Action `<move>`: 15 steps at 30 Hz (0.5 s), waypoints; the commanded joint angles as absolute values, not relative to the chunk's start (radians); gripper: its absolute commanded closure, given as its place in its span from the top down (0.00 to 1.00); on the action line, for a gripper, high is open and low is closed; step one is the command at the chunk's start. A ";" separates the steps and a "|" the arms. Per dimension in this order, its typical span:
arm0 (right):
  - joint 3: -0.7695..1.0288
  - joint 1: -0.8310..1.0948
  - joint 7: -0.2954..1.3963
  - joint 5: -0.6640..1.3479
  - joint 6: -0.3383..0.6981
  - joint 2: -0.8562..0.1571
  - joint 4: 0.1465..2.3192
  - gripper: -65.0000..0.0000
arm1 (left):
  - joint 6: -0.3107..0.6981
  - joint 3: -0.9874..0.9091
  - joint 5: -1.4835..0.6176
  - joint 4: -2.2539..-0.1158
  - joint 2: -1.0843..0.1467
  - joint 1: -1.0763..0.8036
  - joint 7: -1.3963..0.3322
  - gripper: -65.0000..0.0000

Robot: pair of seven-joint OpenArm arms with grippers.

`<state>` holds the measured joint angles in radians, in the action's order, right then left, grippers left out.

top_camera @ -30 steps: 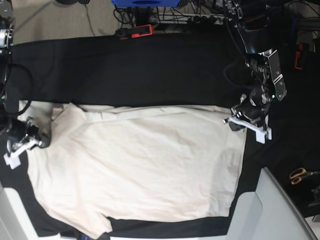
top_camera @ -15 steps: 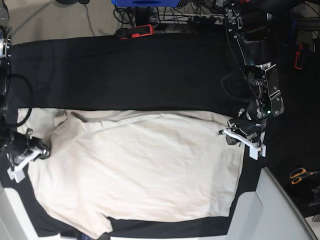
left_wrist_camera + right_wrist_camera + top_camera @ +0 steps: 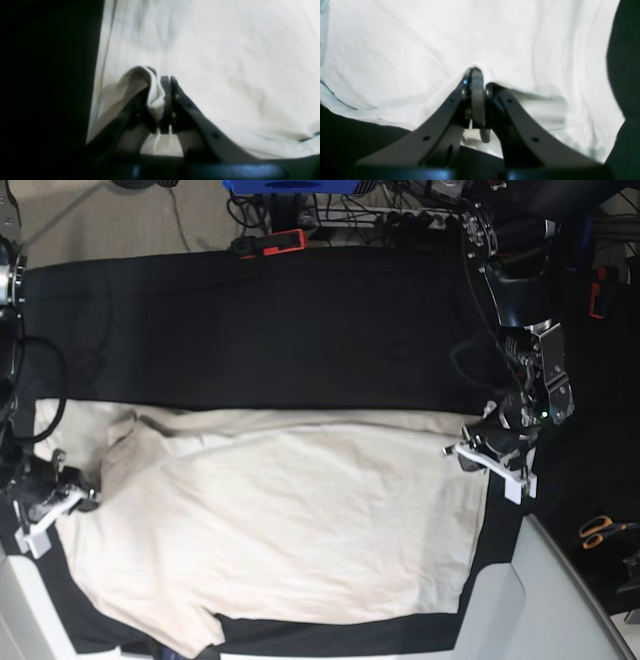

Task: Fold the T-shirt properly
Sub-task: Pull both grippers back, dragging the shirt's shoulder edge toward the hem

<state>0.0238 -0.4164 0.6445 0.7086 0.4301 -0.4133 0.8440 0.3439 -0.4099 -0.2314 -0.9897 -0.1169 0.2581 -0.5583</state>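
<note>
The cream T-shirt (image 3: 280,510) lies spread flat on the black table cloth (image 3: 280,320), sleeves toward the base view's left and hem toward its right. My left gripper (image 3: 465,453) is shut on the far hem corner; in the left wrist view its fingertips (image 3: 166,83) pinch a raised fold of the T-shirt (image 3: 225,62). At the shirt's far-left shoulder my right gripper (image 3: 85,498) is shut on the fabric. The right wrist view shows its closed tips (image 3: 477,75) with the T-shirt (image 3: 420,45) bunched over them.
A red clamp (image 3: 270,243) sits at the cloth's far edge, with a blue object (image 3: 290,186) and cables behind it. Orange scissors (image 3: 600,530) lie at the right. A grey-white slanted surface (image 3: 545,600) fills the near right corner.
Both grippers have moved toward the near side, still holding the shirt. The shirt's far edge has slid nearer with them, uncovering more black cloth behind it.
</note>
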 commanded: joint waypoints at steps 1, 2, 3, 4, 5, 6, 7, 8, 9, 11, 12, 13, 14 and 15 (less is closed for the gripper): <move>0.027 -0.449 0.618 0.723 0.438 -0.432 0.860 0.01 | 0.351 -0.410 -0.240 -1.004 -0.125 0.283 -0.536 0.00; 0.027 -0.449 0.615 0.723 0.438 -0.432 0.860 0.01 | 0.351 -0.410 -0.237 -1.004 -0.125 0.283 -0.536 0.00; 0.027 -0.449 0.615 0.723 0.438 -0.432 0.860 0.01 | 0.351 -0.410 -0.222 -1.004 -0.125 0.291 -0.536 0.00; 0.027 -0.450 0.615 0.722 0.438 -0.432 0.860 0.01 | 0.351 -0.410 -0.203 -1.004 -0.124 0.300 -0.536 0.00; 0.027 -0.453 0.613 0.722 0.438 -0.432 0.860 0.01 | 0.351 -0.410 -0.185 -1.003 -0.120 0.305 -0.536 0.00; 0.027 -0.456 0.613 0.722 0.438 -0.432 0.860 0.01 | 0.351 -0.410 -0.168 -1.003 -0.117 0.309 -0.536 0.00; 0.027 -0.456 0.608 0.719 0.438 -0.432 0.860 0.01 | 0.351 -0.410 -0.162 -1.003 -0.117 0.312 -0.535 0.00; 0.027 -0.458 0.596 0.716 0.438 -0.432 0.860 0.01 | 0.351 -0.410 -0.162 -1.003 -0.116 0.312 -0.535 0.00; 0.027 -0.461 0.584 0.716 0.438 -0.432 0.860 0.01 | 0.351 -0.410 -0.162 -1.003 -0.116 0.321 -0.535 0.00; 0.027 -0.461 0.572 0.716 0.438 -0.432 0.860 0.00 | 0.351 -0.410 -0.157 -1.001 -0.116 0.334 -0.535 0.00; 0.027 -0.463 0.572 0.716 0.438 -0.432 0.860 0.00 | 0.351 -0.410 -0.156 -1.001 -0.116 0.337 -0.535 0.00; 0.027 -0.463 0.572 0.716 0.440 -0.432 0.860 0.00 | 0.351 -0.410 -0.156 -1.001 -0.116 0.340 -0.535 0.00; 0.027 -0.463 0.570 0.716 0.440 -0.432 0.860 0.00 | 0.351 -0.410 -0.156 -1.001 -0.116 0.340 -0.535 0.00; 0.027 -0.463 0.564 0.716 0.440 -0.432 0.860 0.00 | 0.351 -0.410 -0.156 -1.003 -0.116 0.344 -0.535 0.00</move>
